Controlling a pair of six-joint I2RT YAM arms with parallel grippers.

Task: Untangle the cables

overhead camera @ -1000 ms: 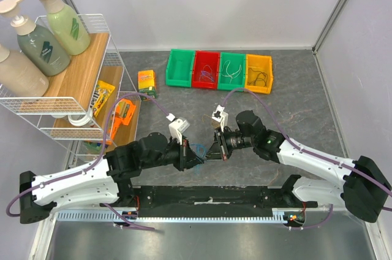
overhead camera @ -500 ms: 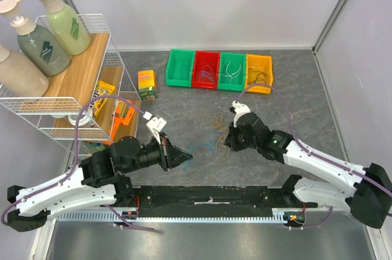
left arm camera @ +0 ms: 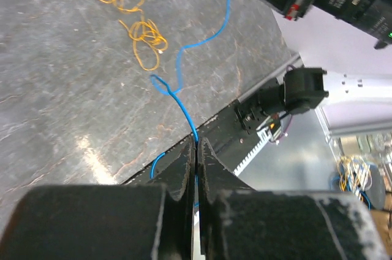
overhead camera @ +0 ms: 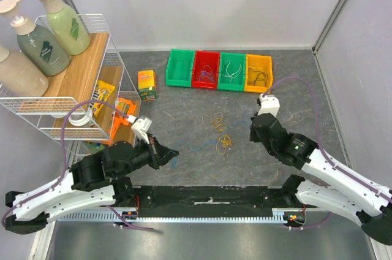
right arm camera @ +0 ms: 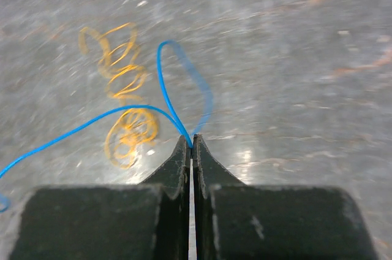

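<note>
while pinched at each end by clenched left gripper and right gripper, strung slack over open table: blue wire, yellow wire beside it, bins and rack well apart.

We see a dark grey, stone-patterned tabletop filling the middle of the top view. It is closed in by pale, plain wall panels across the upper part and down the right side. Slim metal posts slant through the upper corners. At the left edge stands a white wire rack with wooden shelves. Along the bottom lies a brushed metal sheet. In the wrist views, soft white glare sits on the tabletop.
</note>
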